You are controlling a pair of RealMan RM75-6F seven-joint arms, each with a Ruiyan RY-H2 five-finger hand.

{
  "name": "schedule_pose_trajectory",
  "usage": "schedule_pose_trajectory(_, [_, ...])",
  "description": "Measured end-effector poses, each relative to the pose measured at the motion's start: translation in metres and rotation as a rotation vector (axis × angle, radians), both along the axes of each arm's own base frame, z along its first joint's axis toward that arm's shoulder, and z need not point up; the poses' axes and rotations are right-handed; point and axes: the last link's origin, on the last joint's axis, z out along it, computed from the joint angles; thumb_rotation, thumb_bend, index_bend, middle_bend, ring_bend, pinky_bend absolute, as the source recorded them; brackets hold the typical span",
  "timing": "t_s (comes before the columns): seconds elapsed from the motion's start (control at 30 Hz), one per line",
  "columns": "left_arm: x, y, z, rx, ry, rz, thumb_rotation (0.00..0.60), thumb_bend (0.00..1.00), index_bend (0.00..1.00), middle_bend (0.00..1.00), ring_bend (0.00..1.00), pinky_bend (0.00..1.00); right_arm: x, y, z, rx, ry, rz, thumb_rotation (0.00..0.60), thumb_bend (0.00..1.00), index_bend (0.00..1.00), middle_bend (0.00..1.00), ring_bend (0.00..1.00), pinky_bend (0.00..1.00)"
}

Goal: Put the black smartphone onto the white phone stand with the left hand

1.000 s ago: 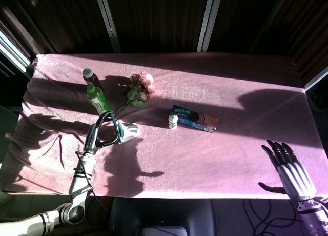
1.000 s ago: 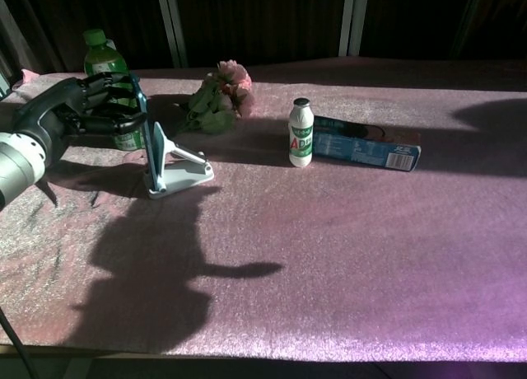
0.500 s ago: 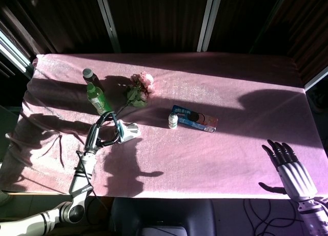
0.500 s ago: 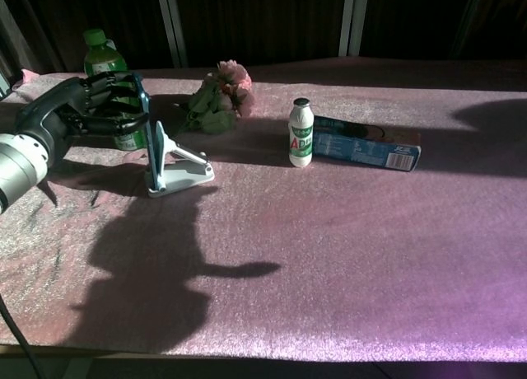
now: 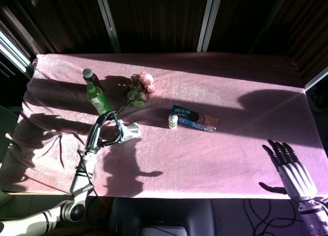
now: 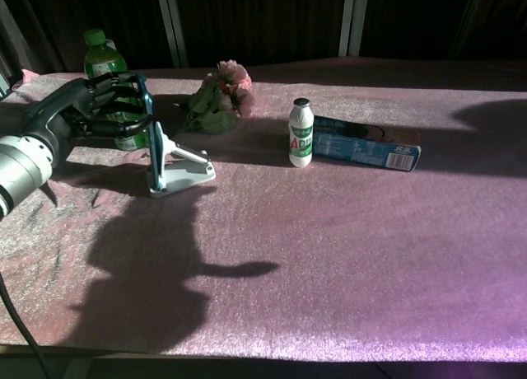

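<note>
The left hand (image 6: 86, 107) has its fingers clamped on the phone (image 6: 148, 119), held upright on edge against the upright of the stand (image 6: 177, 169). Behind the stand is a green bottle (image 6: 103, 62); to its right lie flowers (image 6: 218, 95), a small bottle (image 6: 301, 133) and a box (image 6: 366, 147). The right hand (image 5: 289, 169), far right of the stand, hovers at the bench (image 6: 329, 247) edge, fingers apart, empty.

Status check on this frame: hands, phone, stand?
Left hand grips black smartphone at white phone stand. Right hand open, idle. Nothing obstructing.
</note>
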Motion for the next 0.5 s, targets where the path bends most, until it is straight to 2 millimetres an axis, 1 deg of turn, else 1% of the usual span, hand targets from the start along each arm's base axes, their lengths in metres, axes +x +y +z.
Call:
schedule_pose_trajectory(0.1, [0.0001, 0.0003, 0.0, -0.009, -0.005, 0.003, 0.6, 0.37, 0.38, 0.64, 0.36, 0.01, 0.0, -0.0002, -0.0001, 0.0, 0.001, 0.0, 0.6, 0.13, 0.0, 0.0, 0.0, 0.0])
schedule_pose_trajectory(0.2, [0.0, 0.0007, 0.0001, -0.021, -0.008, 0.003, 0.6, 0.36, 0.32, 0.56, 0.32, 0.0, 0.0, -0.0001, -0.0001, 0.001, 0.001, 0.0, 0.6, 0.13, 0.0, 0.0, 0.0, 0.0])
schedule_pose_trajectory(0.4, [-0.0006, 0.0019, 0.0, -0.041, -0.015, 0.007, 0.6, 0.34, 0.22, 0.41, 0.22, 0.0, 0.0, 0.0001, 0.0003, -0.001, 0.0, 0.0, 0.6, 0.13, 0.0, 0.0, 0.0, 0.0])
schedule_pose_trajectory(0.47, [-0.001, 0.0023, 0.0001, -0.048, -0.014, 0.006, 0.6, 0.33, 0.17, 0.34, 0.17, 0.0, -0.0001, -0.0002, 0.0002, -0.001, 0.001, -0.001, 0.6, 0.13, 0.0, 0.0, 0.0, 0.0])
schedule_pose_trajectory(0.5, [-0.001, 0.0024, 0.0001, -0.05, -0.015, 0.005, 0.6, 0.33, 0.15, 0.32, 0.16, 0.0, -0.0001, -0.0003, 0.0002, -0.001, 0.001, -0.001, 0.6, 0.13, 0.0, 0.0, 0.0, 0.0])
